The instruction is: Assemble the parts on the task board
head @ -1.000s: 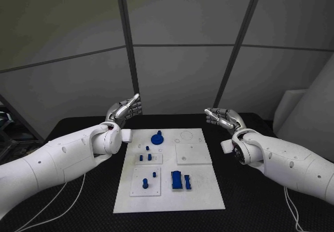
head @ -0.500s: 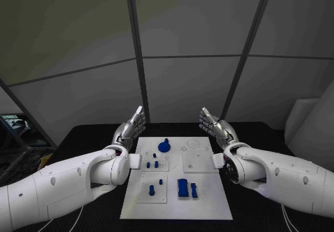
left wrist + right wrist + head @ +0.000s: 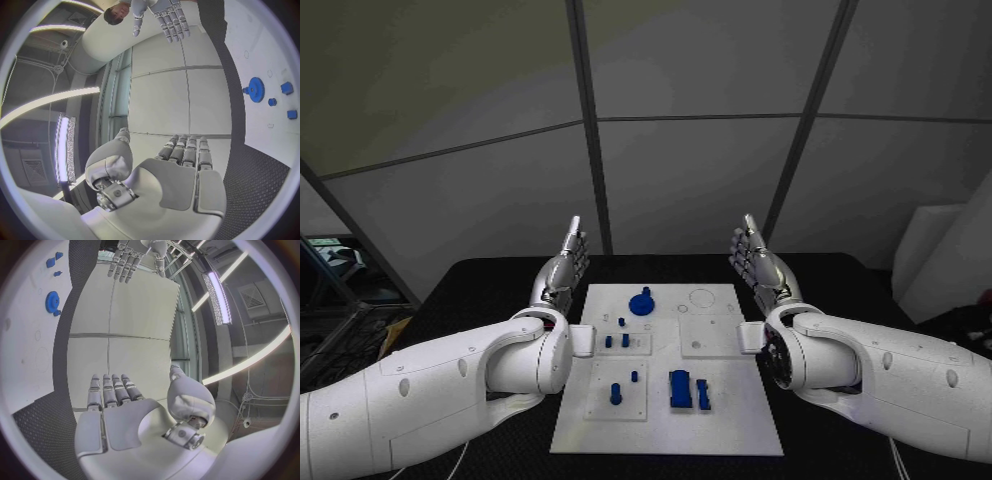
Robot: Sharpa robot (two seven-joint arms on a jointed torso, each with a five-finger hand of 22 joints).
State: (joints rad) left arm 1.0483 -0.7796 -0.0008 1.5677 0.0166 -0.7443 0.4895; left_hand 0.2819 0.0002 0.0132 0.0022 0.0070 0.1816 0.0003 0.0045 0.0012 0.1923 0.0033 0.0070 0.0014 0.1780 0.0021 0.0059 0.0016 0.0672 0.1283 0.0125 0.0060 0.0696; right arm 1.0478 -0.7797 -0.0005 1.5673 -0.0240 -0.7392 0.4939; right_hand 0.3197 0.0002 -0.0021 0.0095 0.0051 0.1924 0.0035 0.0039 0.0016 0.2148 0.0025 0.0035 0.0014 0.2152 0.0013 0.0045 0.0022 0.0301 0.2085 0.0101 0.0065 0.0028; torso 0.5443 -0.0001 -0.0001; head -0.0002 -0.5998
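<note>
The white task board lies in the middle of the black table. On it are a blue gear, small blue pegs, a blue peg and a blue block. My left hand is raised above the table left of the board's far end, fingers straight and together, holding nothing. My right hand is raised right of the board's far end in the same flat pose, empty. The left wrist view shows the flat left hand, the gear and the right hand. The right wrist view shows the right hand, the gear and the left hand.
Grey wall panels stand behind the table's far edge. Black table surface runs on both sides of the board. A white panel stands at the far right.
Both hands have uncurled and straightened to point upward, and drawn a little closer to the board's far end. The head camera has also tilted between frames.
</note>
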